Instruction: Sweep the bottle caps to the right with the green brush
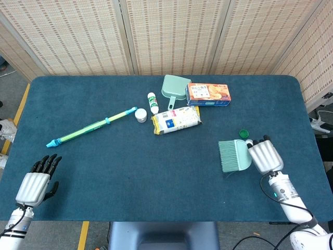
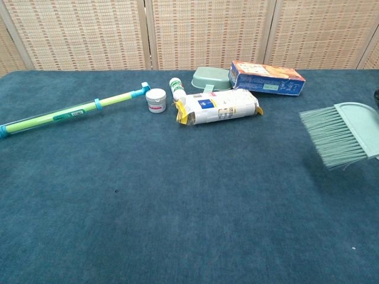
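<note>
My right hand (image 1: pixel 265 157) grips the handle of the green brush (image 1: pixel 233 155), whose bristles point left and hang just above the blue table top. In the chest view the brush (image 2: pixel 340 135) fills the right edge and the hand itself is out of frame. A green bottle cap (image 1: pixel 243 134) lies on the cloth just behind the brush head; the chest view hides it behind the brush. My left hand (image 1: pixel 37 182) rests at the table's near left corner, fingers apart and holding nothing.
Behind the middle lie a green dustpan (image 1: pixel 175 87), an orange biscuit box (image 1: pixel 208 95), a snack bag (image 1: pixel 176 119), a small white bottle (image 1: pixel 153 102), a white jar (image 1: pixel 141 115) and a long green-blue tube (image 1: pixel 91 127). The table's right edge (image 1: pixel 311 140) runs close to my right hand.
</note>
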`<action>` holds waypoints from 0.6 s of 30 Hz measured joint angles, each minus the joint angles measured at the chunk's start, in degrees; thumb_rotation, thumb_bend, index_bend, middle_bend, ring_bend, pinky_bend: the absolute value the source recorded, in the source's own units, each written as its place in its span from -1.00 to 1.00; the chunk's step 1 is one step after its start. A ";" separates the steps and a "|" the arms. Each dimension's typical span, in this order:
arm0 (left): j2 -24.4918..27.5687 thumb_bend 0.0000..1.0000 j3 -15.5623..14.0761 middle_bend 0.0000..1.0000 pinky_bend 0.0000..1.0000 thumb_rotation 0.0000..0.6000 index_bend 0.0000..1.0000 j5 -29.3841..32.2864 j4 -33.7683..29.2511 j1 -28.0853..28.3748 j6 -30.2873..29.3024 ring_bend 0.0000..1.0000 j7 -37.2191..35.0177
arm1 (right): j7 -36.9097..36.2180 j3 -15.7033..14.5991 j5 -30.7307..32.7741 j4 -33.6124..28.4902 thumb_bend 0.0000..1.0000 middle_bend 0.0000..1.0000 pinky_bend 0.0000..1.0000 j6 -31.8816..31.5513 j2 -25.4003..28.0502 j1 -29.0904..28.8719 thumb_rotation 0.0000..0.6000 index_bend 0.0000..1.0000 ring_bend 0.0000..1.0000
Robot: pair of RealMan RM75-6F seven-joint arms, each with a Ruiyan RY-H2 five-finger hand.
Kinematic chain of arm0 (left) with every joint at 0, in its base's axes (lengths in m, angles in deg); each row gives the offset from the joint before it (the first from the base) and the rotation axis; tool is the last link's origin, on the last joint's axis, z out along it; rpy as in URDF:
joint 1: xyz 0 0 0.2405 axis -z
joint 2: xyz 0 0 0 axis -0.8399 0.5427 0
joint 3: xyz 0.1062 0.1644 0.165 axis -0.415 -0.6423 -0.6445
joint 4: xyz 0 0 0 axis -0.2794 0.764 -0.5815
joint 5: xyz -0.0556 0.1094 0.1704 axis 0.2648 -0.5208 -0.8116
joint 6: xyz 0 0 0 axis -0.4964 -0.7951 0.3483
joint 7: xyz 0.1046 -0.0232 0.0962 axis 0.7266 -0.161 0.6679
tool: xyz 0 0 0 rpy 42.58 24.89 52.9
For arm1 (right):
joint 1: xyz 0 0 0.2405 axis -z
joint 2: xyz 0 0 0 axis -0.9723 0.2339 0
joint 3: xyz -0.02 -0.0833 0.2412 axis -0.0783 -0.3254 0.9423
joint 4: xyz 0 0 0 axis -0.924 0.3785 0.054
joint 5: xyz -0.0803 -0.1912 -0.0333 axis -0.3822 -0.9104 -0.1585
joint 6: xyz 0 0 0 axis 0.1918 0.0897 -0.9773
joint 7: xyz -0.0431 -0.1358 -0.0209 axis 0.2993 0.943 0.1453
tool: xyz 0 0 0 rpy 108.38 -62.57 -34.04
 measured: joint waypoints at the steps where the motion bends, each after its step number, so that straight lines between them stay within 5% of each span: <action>1: -0.08 -0.10 -0.03 -1.00 -0.68 1.00 -1.00 0.04 0.01 0.00 0.05 -0.97 0.16 | -2.53 0.09 -1.61 -0.13 -0.15 0.67 -0.30 -0.13 -0.76 0.73 1.00 0.84 0.07; 4: -0.19 -0.10 -0.11 -1.00 -0.68 1.00 -1.00 -0.09 -0.18 -0.03 -0.08 -0.97 0.55 | -7.28 0.25 -5.85 1.18 -0.16 0.56 -0.38 -0.28 -5.29 2.57 1.00 0.65 -0.08; 8: 0.10 -0.10 -0.17 -1.00 -0.68 1.00 -1.00 -0.35 -0.33 -0.29 -0.70 -0.97 0.26 | -8.53 0.60 -6.98 7.22 -0.17 0.00 -0.51 0.51 -13.14 4.50 1.00 -0.01 -0.41; 13: 0.71 -0.10 0.03 -1.00 -0.68 1.00 -1.00 -0.04 -0.09 -0.56 -0.98 -0.97 -1.16 | -9.63 1.62 -7.48 15.96 -0.20 -0.38 -0.66 0.86 -20.06 6.49 1.00 -0.49 -0.63; 15: 0.96 -0.10 0.04 -1.00 -0.67 1.00 -1.00 -0.11 -0.09 -0.60 -1.04 -0.97 -1.59 | -9.27 2.04 -6.82 18.37 -0.28 -0.66 -0.81 1.82 -22.11 7.29 1.00 -0.85 -0.80; 18: 1.12 -0.10 -0.06 -1.00 -0.67 1.00 -1.00 -0.51 -0.09 -0.63 -1.18 -0.97 -1.96 | -7.60 2.38 -4.77 17.81 -0.48 -0.97 -0.99 3.76 -22.04 7.75 1.00 -1.00 -0.99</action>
